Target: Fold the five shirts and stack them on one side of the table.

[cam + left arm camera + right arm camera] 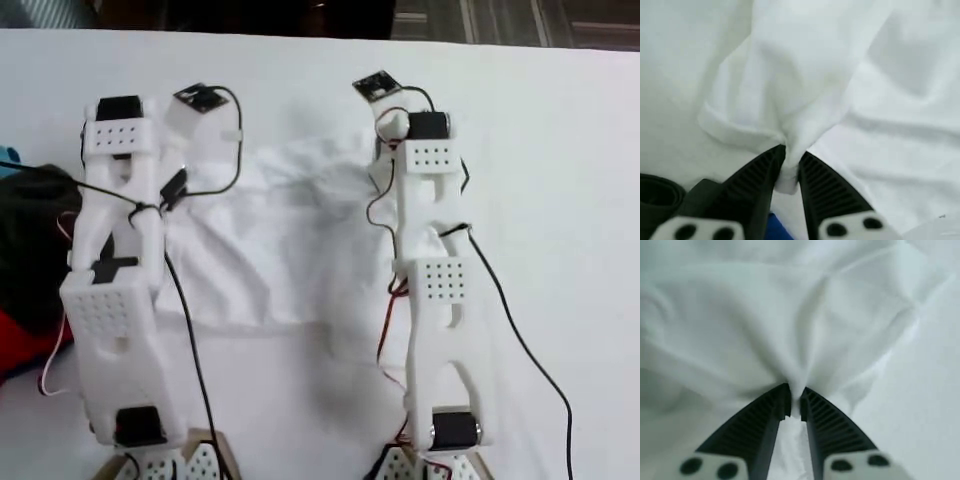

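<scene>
Why it's held this way: the crumpled white cotton shirt [280, 230] lies on the white table [560, 150] between your two arms. Its near hem is flat and its far edge is bunched up. Each arm has a far corner, so I read this as the setup for pulling the far edge over the near one, i.e. the first fold. The heap of dark and red garments [30, 260] at the left edge is probably the other shirts; can't tell if any are folded.

Pose: both arms are stretched forward from the near-edge bases, wrists pitched down at the shirt's far side.
- left gripper [790, 155]: fingers pinched on a tuck of white cloth.
- right gripper [795, 396]: same, with cloth puckered between near-closed fingers.
</scene>
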Controlling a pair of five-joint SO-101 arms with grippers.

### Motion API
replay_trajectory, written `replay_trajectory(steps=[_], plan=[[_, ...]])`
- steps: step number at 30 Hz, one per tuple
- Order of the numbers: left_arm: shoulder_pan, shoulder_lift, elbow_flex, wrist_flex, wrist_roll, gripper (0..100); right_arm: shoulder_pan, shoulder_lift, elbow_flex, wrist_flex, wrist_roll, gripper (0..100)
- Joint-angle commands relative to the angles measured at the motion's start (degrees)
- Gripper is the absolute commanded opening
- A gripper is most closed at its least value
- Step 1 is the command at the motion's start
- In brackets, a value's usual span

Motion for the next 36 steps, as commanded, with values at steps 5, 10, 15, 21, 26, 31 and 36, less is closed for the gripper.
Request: replay_trajectory(steps=[5, 10, 15, 21, 26, 31, 36], plan=[[0.3, -4.4, -1.9, 0.5, 0.4, 3, 0.1, -0.8, -4.7, 0.7, 0.4, 2.1], [0.3, -4.3, -1.9, 0.5, 0.4, 3, 0.0, -3.4, -4.5, 0.6, 0.4, 2.1], [0.4, -4.3, -1.9, 0.2, 0.4, 3, -0.8, -2.5, -4.4, 0.7, 0.5, 14.6], [0.3, -4.3, -1.9, 0.3, 0.4, 3, -0.8, -0.2, -4.4, 0.4, 0.5, 7.0], [0.3, -4.3, -2.1, 0.4, 0.4, 3, -0.7, 0.7, -4.4, 0.4, 0.5, 11.1], [0.3, -4.3, -2.0, 0.5, 0.4, 3, -0.5, 2.6, -4.5, 0.0, 0.5, 10.5], [0.1, -4.3, -1.9, 0.5, 0.4, 3, -0.3, 0.7, -4.7, -0.4, 0.2, 2.3]])
